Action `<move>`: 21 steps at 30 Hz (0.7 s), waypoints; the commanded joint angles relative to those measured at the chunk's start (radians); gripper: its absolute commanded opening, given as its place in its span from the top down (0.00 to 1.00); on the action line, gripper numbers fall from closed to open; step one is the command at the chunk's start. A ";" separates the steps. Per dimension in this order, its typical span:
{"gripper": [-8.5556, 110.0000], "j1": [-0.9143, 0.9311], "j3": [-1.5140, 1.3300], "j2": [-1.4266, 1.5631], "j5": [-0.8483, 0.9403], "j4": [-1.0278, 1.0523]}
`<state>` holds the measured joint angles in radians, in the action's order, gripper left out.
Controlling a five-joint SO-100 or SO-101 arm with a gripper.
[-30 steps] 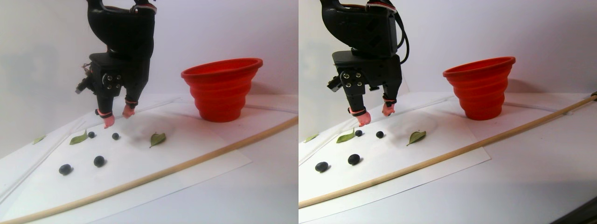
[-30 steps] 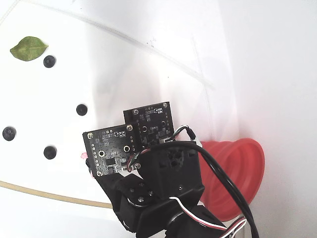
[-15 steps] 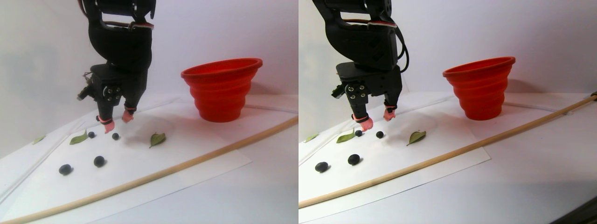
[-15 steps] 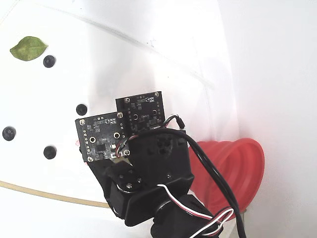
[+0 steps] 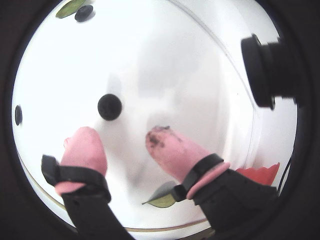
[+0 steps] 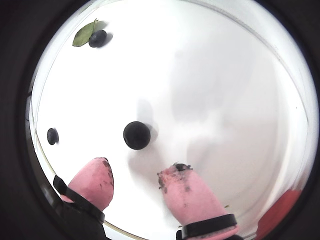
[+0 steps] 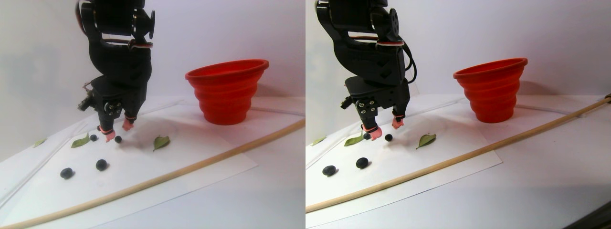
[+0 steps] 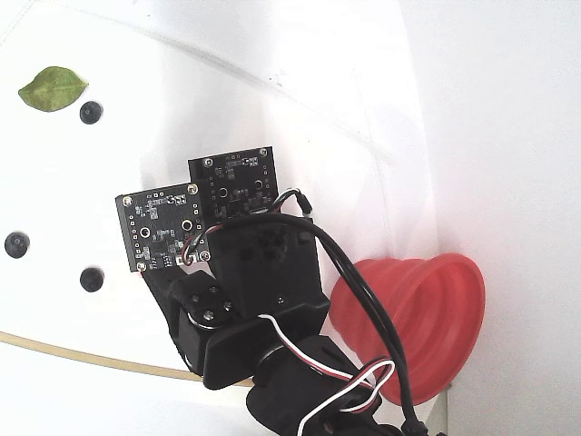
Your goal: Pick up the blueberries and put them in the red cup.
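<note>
With my fingers (image 6: 135, 187) spread wide and empty, I hover low so the nearest blueberry (image 6: 136, 135) sits just ahead of the gap; red cup (image 7: 226, 90) well apart.

Loose blueberries (image 7: 101, 165); upright red cup (image 7: 226, 90)

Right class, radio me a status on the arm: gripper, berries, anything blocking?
Gripper open, low over paper. Berry just ahead of pink fingertips, not gripped. Cup off to the side. Nothing blocking.
</note>
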<state>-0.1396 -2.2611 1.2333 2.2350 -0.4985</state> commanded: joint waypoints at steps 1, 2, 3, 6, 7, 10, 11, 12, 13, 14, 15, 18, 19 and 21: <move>0.77 -0.040 0.040 -0.003 0.005 -0.032; 0.77 -0.041 0.049 -0.014 0.003 -0.035; 0.77 -0.041 0.057 -0.021 -0.002 -0.040; 0.77 -0.046 0.083 -0.044 -0.014 -0.043; 0.77 -0.046 0.089 -0.049 -0.015 -0.044; 0.77 -0.048 0.107 -0.072 -0.025 -0.057; 0.77 -0.049 0.109 -0.075 -0.026 -0.061; 0.77 -0.051 0.114 -0.081 -0.032 -0.064; 0.77 -0.054 0.120 -0.087 -0.041 -0.064; 0.77 -0.057 0.124 -0.091 -0.046 -0.064; 0.77 -0.058 0.126 -0.092 -0.051 -0.064; 0.77 -0.064 0.133 -0.109 -0.054 -0.075; 0.77 -0.064 0.135 -0.112 -0.054 -0.078; 0.77 -0.066 0.141 -0.123 -0.054 -0.084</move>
<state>-0.1565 -2.1476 1.0983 2.1844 -0.5584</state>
